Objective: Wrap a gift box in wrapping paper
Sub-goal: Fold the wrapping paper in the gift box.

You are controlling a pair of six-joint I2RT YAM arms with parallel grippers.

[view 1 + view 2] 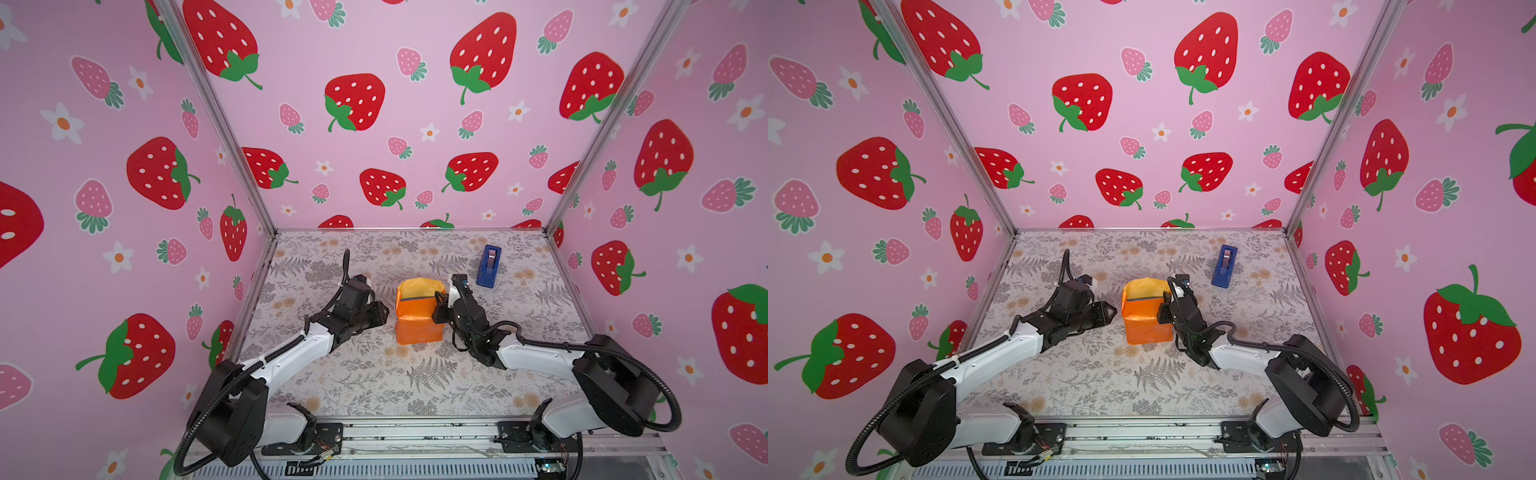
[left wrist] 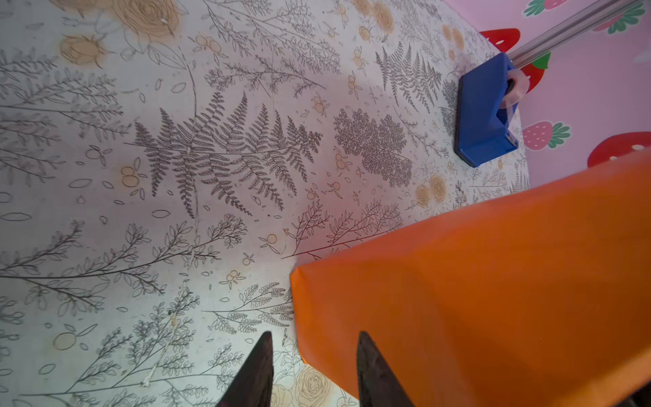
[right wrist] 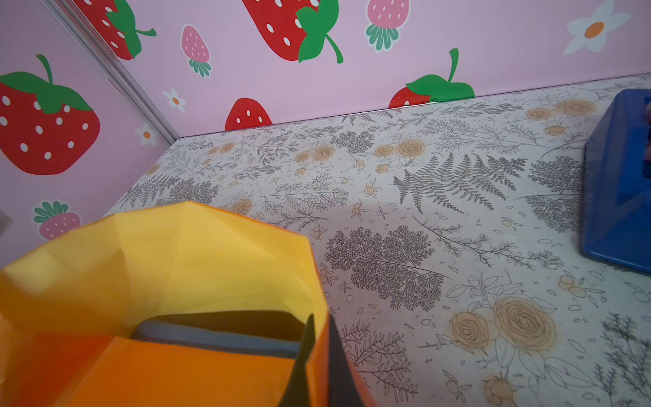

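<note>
One end gapes: wrapping paper (image 1: 417, 320) sleeves the gift box (image 3: 218, 338), centred on the table (image 1: 374, 374); right gripper (image 3: 320, 338) pinches the sheet's edge, left gripper (image 2: 315, 338) parted, empty; end folds apparently remain.

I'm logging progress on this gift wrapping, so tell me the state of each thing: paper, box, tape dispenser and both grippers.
wrapping paper: folded up around the box, far end open, pale inner face standing up.
gift box: inside the paper, only a strip showing.
tape dispenser: upright, apart from the paper, untouched.
left gripper: jaws apart, holding nothing, beside the paper.
right gripper: jaws shut on the paper's edge.
</note>
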